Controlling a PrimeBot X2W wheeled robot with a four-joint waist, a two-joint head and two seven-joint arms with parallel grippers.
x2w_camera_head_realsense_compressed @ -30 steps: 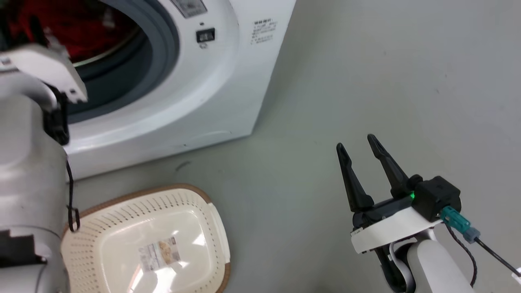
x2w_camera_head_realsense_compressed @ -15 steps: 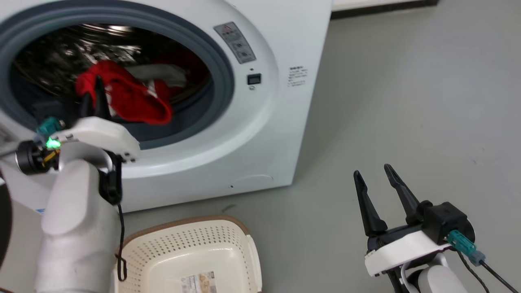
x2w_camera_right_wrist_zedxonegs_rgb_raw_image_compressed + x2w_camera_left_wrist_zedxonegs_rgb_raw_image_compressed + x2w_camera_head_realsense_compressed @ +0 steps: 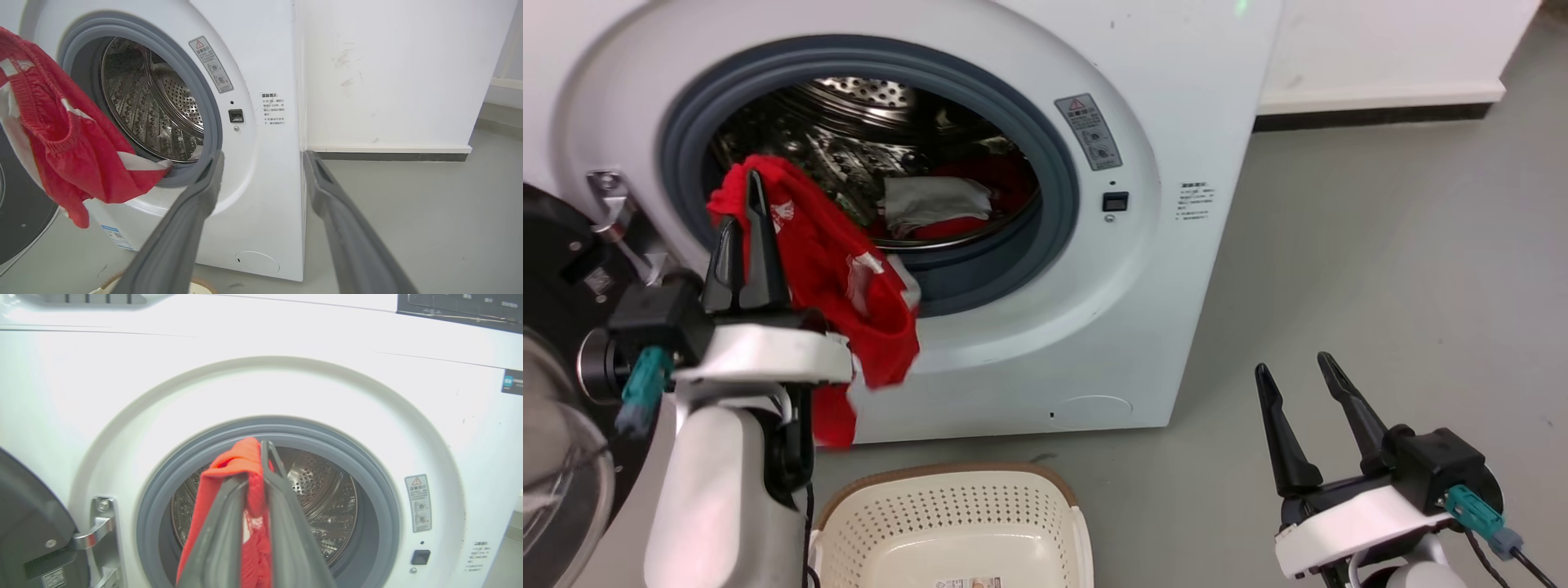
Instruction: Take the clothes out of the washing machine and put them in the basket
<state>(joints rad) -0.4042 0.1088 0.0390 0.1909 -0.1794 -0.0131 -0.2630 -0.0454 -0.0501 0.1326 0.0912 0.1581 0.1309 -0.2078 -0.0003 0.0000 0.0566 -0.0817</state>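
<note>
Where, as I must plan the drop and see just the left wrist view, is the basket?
Observer: On the floor before the washing machine; in the head view the basket lies below the red garment in the left gripper, slightly right.
Operator: Anything in it?
Observer: Nothing but a label in the part that shows.
Operator: Any more to fetch?
Observer: Yes, red and white clothes lie low in the drum.

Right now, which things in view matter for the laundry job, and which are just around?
Job: red garment, pinched in left gripper; more clothes in drum; washing machine; basket.
Just around: right gripper, open and empty; warning label; skirting board; floor.
</note>
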